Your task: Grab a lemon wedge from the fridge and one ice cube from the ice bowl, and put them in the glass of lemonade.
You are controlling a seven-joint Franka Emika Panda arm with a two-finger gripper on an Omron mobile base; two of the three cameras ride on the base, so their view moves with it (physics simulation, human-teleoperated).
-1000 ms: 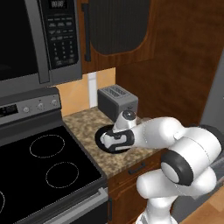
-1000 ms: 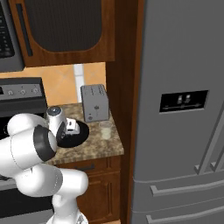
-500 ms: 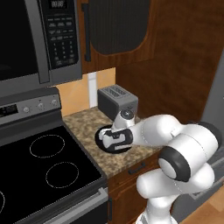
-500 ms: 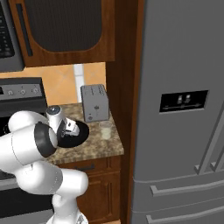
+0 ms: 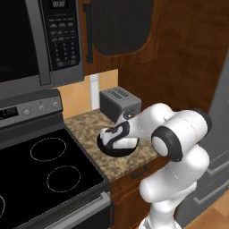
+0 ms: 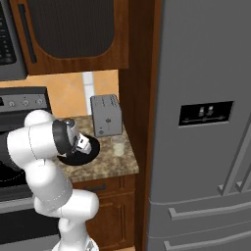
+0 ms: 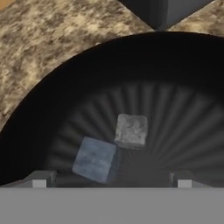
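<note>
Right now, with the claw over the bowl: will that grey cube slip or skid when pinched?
Likely slippery: the grey cube looks glossy and translucent. It may skid on the bowl, whose ribbed floor slopes. The bluish cube lies close beside it and could get nudged.

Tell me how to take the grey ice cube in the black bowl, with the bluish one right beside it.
Come straight down and pinch the grey ice cube across the two flat faces that point to either side in the hand view. The fingers stand open, wider than it. The bluish cube sits close at one corner, so shift over until the grey one is centred, clear of the ice bowl wall.
</note>
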